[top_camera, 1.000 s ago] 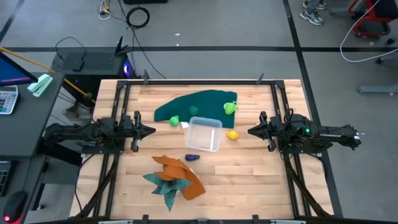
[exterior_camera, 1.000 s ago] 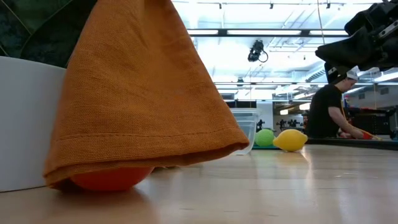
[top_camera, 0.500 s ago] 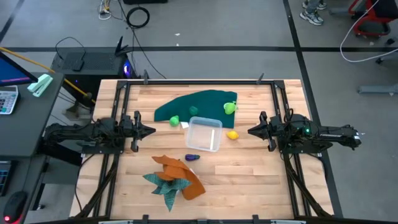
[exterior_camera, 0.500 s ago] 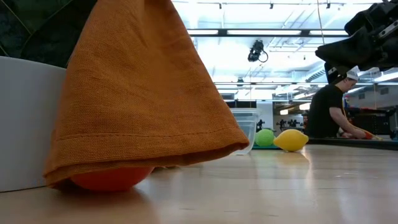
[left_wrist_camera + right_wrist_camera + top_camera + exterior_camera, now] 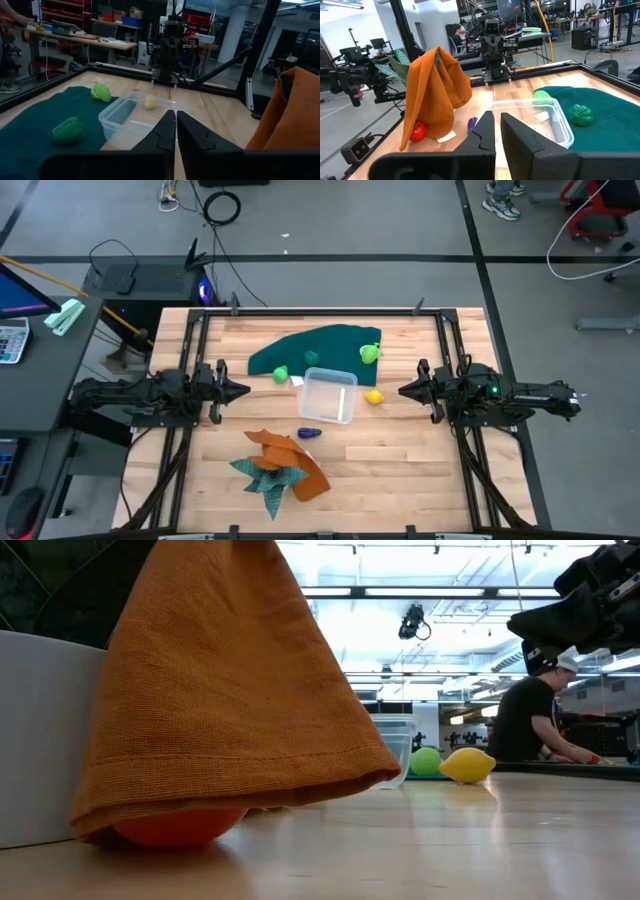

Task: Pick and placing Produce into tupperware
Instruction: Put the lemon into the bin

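Both arms wait at the sides of the worktop [image 5: 400, 450], each hand clenched on nothing: the left hand [image 5: 244, 390] at the left edge, the right hand [image 5: 404, 390] at the right edge, both pointing inward at the tub [image 5: 327, 396] between them. In the wrist views each pair of fingers [image 5: 176, 131] stands nearly closed, with only a thin slit showing.

The clear tub sits mid-worktop and looks empty. A yellow lemon [image 5: 374, 396] lies just beside its right wall, nearest the right hand. A purple piece [image 5: 309, 434] lies just beyond its near edge. A green piece [image 5: 281, 374] and a light green piece [image 5: 371, 353] rest on the dark green cloth [image 5: 320, 348] on the far side. A red piece [image 5: 418, 131] peeks from under the orange cloth [image 5: 290, 455], which is draped by a potted plant with teal-green leaves near the front.

No picking appears to have begun. The lemon looks the sensible first target for the right hand: spread the fingers wide, come down over its short axis, and keep clear of the tub wall, which is light and likely to slide if nudged. The red piece will probably need the cloth lifted first.

A small white tag [image 5: 297, 381] lies by the tub's far-left corner; no writing is legible.
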